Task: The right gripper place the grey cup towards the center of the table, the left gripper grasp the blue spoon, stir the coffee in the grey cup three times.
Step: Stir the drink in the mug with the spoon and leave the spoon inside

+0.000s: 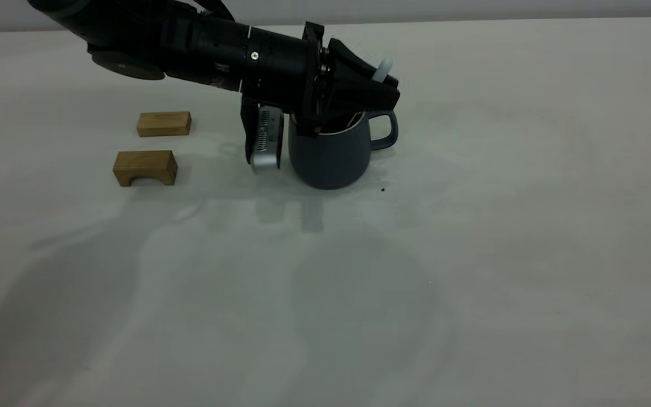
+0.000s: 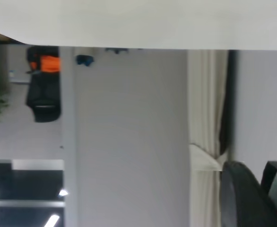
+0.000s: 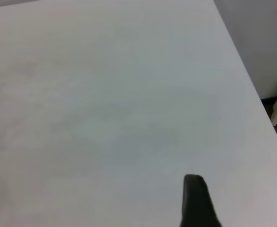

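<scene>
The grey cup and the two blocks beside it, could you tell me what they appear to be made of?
The grey cup looks like glazed ceramic: smooth slate outside with a soft sheen, pale inside rim. The two blocks look like unfinished wood: tan, matte, faintly grained.

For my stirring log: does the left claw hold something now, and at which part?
The left claw holds the spoon by its pale handle, above the cup; the handle's tip sticks out past the claw.

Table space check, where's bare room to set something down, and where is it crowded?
Bare: the table right of the grey cup, and all of its front. Crowded: the left gripper with the blue spoon over the cup, and two wooden blocks to their left.
</scene>
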